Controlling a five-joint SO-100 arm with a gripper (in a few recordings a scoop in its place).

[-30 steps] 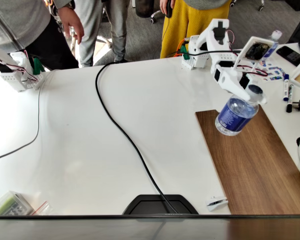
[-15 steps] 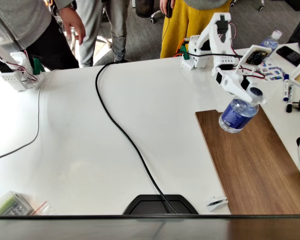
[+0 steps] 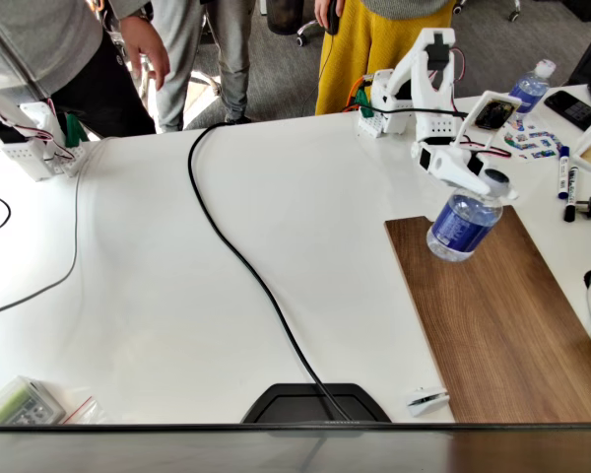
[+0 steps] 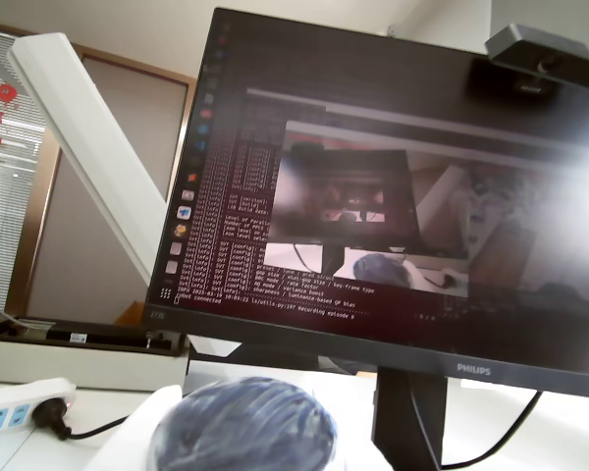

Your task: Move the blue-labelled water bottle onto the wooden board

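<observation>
the carry is all but over and the set-down is the step in hand: the next move calls for lowering the bottle [image 3: 462, 226] straight down until its base meets the board [image 3: 492, 325], bringing it upright first, then letting go. nearest the fixed camera, the board lies flat along the right side of the white table [image 3: 227, 296], dark brown and grained, its near stretch bare. further back, over the board's far left corner, the bottle hangs in the air, tilted, base lowest and pointing toward the camera, neck up and away; it looks clear of the wood, though how far is hard to judge. it is squat and clear with a dark blue label band round the body. the gripper [image 3: 494, 183] has its jaws closed on the bottle's top. in the wrist view the bottle [image 4: 243, 427] is a blurred dark blue bulge at the bottom edge.
</observation>
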